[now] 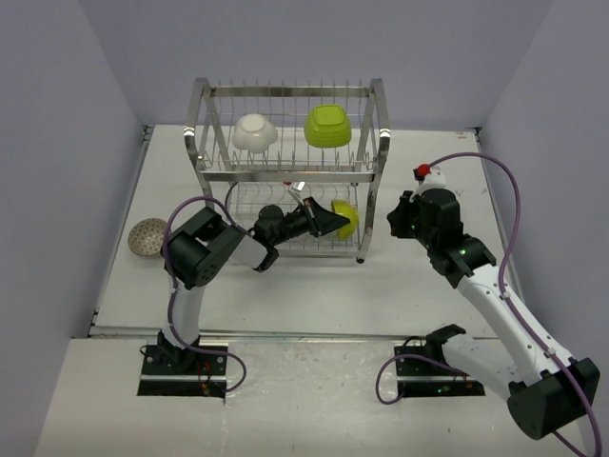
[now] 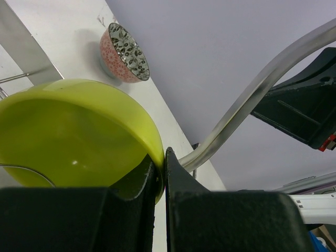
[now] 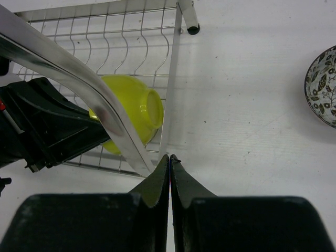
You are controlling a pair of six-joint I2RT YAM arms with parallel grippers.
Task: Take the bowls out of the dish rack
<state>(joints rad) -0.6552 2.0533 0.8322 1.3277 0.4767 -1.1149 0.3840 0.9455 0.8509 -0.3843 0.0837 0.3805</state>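
Note:
The chrome dish rack [image 1: 285, 169] stands at the back middle of the table. A white bowl [image 1: 255, 133] and a squarish lime bowl [image 1: 327, 125] sit on its top tier. My left gripper [image 1: 333, 222] reaches into the lower tier and is shut on the rim of the round lime bowl [image 1: 346, 219]; the left wrist view shows that rim [image 2: 157, 152] pinched between the jaws. My right gripper [image 1: 398, 215] is shut and empty just right of the rack, its tips [image 3: 170, 157] near the front right post [image 3: 89, 84]. The round lime bowl [image 3: 134, 110] lies on its side there.
One speckled bowl [image 1: 148, 237] sits on the table left of the rack. Another patterned bowl [image 3: 323, 86] [image 2: 124, 52] sits on the table right of the rack, hidden by the right arm in the top view. Purple walls close in on three sides.

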